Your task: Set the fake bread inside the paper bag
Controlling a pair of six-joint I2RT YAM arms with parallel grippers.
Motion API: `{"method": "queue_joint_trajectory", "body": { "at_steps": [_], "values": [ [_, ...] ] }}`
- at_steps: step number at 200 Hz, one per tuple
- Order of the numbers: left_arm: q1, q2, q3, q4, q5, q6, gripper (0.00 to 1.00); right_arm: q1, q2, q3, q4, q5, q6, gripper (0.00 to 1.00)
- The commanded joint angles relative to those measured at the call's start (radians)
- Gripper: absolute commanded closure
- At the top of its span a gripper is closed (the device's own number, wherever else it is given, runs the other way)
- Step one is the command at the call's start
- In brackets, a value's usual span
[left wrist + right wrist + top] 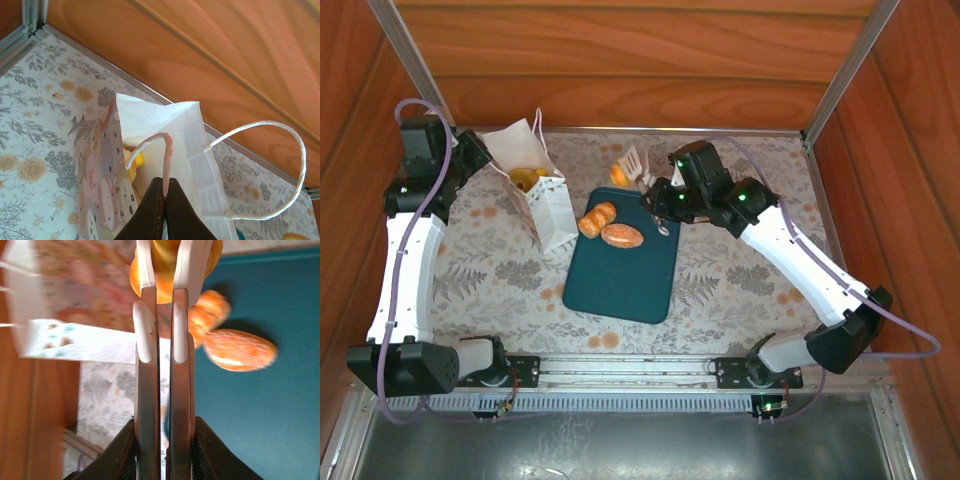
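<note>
As wood walls are enclosing the floral counter, the left hand is pinching the bag handle; the right hand is gripping bread with tongs behind the tray.

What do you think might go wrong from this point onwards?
The bread is pinched only at the tips of the tongs in the right gripper and may slip out before the bag. The left gripper holds the bag by one handle, so a nudge from the tongs might tip it.
</note>
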Motion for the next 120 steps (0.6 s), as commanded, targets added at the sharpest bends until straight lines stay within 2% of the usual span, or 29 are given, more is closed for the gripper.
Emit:
{"method": "queue_joint_trajectory", "body": {
  "at_steps": [1, 64, 120],
  "values": [
    [-0.008, -0.007, 0.001, 0.018, 0.001, -0.007, 1.00, 0.052, 0.008, 0.109, 0.061, -0.018, -0.040, 0.75],
    [-0.008, -0.005, 0.001, 0.019, 0.001, -0.009, 1.00, 0.193, 0.092, 0.320, 0.114, -0.054, -0.166, 0.73],
    [-0.008, -0.012, 0.000, 0.019, -0.001, -0.012, 1.00, 0.232, 0.195, 0.391, 0.192, -0.133, -0.257, 0.72]
  ]
}}
